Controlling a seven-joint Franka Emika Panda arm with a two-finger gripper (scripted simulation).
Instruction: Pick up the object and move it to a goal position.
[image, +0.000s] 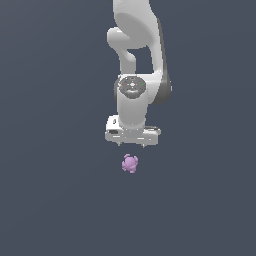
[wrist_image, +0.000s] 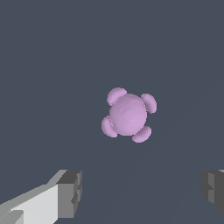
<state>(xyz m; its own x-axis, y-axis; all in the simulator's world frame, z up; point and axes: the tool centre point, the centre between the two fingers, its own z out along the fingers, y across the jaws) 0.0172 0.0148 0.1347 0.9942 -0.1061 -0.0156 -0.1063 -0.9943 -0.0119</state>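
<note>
The object (image: 130, 163) is a small light-purple blob, matte and smooth, with a rounded body and short rounded knobs. In the wrist view the object (wrist_image: 128, 114) reads clearly as a ball with four stubby lobes spaced around it, which the exterior view only hints at as a lumpy outline. It lies on the flat, dark grey-blue bench (image: 50, 200), an even surface without texture or markings.

The arm is glossy white with rounded shells and a dark grey disc at one joint; only the exterior view shows this. Its fingers (image: 132, 144) hang above the object, apart from it, showing there as two short tips under the wide white hand. The wrist view shows what that angle hides: the fingers (wrist_image: 70, 192) are spread wide, their pads grey and blocky with ridged faces, and the object sits ahead of the gap between them, nearer the midline than either pad, touching neither. It is narrower than the gap.
</note>
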